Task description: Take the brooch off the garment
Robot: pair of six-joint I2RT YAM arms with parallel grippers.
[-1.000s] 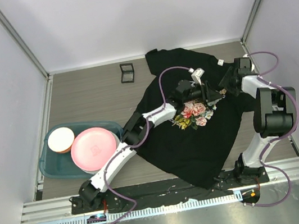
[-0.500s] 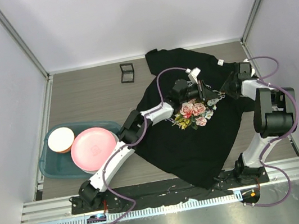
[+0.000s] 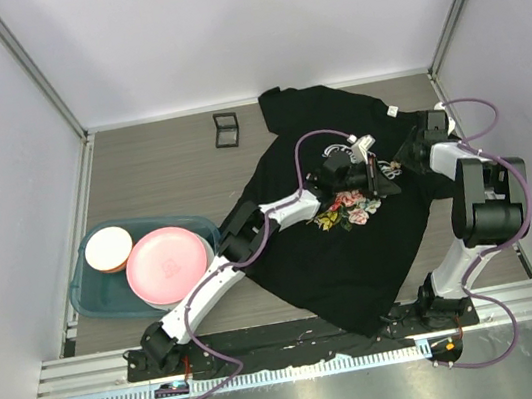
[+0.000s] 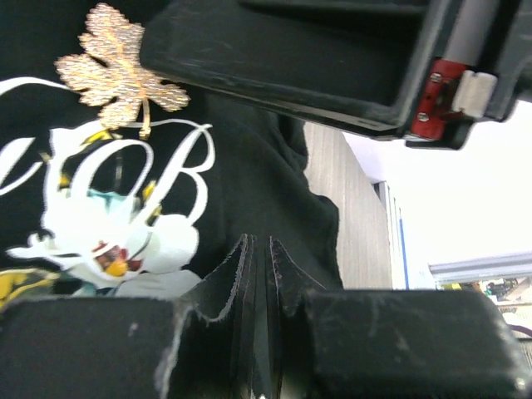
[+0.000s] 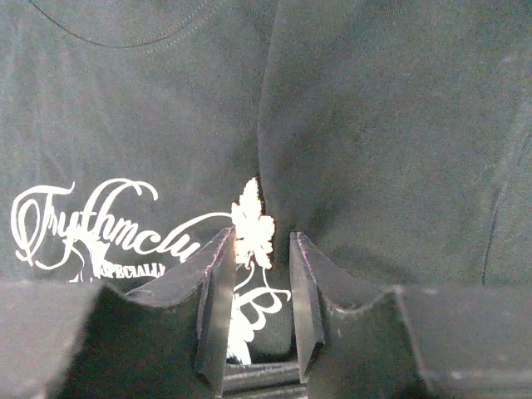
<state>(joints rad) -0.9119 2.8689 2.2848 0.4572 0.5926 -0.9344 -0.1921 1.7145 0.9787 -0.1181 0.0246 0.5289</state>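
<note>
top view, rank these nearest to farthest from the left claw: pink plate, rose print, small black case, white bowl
1. rose print, on the black t-shirt, right beside the left claw
2. small black case, farther back and left
3. pink plate, in the teal tub at left
4. white bowl, same tub, farthest left
</note>
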